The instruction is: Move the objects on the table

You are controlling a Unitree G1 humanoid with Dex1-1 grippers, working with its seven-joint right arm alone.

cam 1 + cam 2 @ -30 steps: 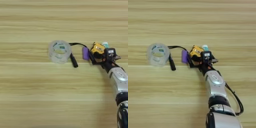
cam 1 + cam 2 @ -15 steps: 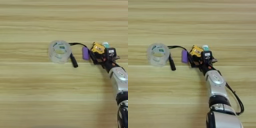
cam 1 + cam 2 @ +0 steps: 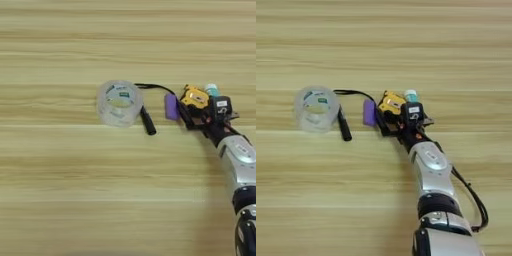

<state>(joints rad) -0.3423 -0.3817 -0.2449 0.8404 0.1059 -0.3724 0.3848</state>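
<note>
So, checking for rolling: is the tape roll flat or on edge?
Flat: the clear tape roll shows its round opening upward, resting on the table.

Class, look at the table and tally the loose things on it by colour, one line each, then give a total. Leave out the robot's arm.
Clear: 1, tape roll
Black: 1, cable
Purple: 1, small piece
Yellow and black: 1, tape measure
White and green: 1, glue stick, mostly hidden behind the claw
Total: 5
</note>
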